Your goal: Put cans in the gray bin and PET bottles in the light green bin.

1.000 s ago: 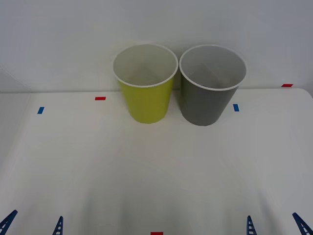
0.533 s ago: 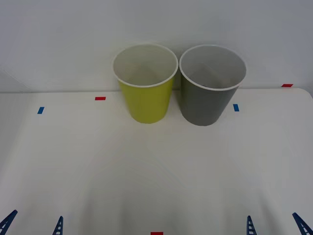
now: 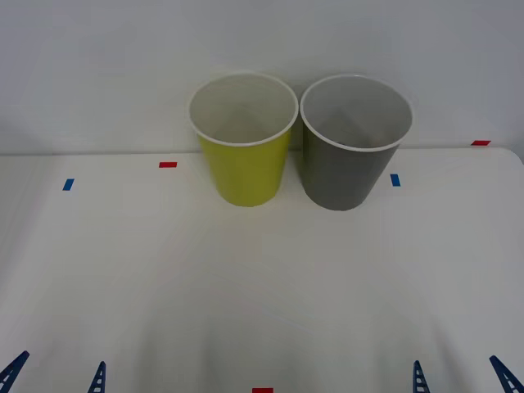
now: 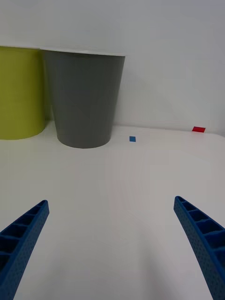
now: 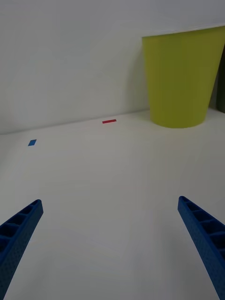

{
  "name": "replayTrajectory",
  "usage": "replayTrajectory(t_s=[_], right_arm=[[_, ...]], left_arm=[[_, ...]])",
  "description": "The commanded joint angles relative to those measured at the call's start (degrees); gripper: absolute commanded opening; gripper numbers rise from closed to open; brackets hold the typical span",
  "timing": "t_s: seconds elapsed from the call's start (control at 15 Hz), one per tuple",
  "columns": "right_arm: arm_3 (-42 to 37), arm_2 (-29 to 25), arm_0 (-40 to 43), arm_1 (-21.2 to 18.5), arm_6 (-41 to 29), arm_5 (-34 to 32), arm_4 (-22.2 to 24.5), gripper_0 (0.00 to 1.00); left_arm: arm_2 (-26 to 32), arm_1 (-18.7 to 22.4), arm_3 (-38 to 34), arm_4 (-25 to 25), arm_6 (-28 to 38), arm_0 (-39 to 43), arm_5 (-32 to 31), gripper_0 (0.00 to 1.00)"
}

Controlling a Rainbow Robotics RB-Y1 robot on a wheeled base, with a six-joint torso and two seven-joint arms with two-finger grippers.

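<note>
Quick status on the sort job: both bins are parked at the far edge of the table [image 3: 262, 286], w/ the light green bin [image 3: 244, 155] on the robot's left and the gray bin [image 3: 350, 160] just beside it on the right, rims nearly touching. Both stand upright, long axis vertical, mouths open to the top, tapering toward the base. From the front view I can see a fair way into each and the white insides look bare, tho the very bottoms are hidden, so can't say 100% whether anything's already been dropped in.

No can or PET bottle anywhere on the table surface that I can spot, so nothing to report re: which way one points. Just a few tape marks: red tape [image 3: 168, 164], blue tape [image 3: 395, 179] etc.

Left hand [image 3: 56, 378] sits low at the near edge on the left, fingers wide apart, holding nothing. Right hand [image 3: 463, 377] same deal on the right side, fingers spread, nothing btwn them. Wrist views back that up: blue fingertips at both corners, bare table between.

My guess: either nothing's been set out so far or the sorting's done. Can't tell which. Hands look idle/parked either way.
</note>
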Motion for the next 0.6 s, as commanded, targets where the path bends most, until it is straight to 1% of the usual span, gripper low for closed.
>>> replayTrajectory(t_s=[0.07, 0.6], right_arm=[[0.0, 0.0, 0.0, 0.0, 0.0, 0.0, 0.0, 0.92], [0.0, 0.0, 0.0, 0.0, 0.0, 0.0, 0.0, 0.92]], left_arm=[[0.0, 0.0, 0.0, 0.0, 0.0, 0.0, 0.0, 1.0], [0.0, 0.0, 0.0, 0.0, 0.0, 0.0, 0.0, 1.0]])
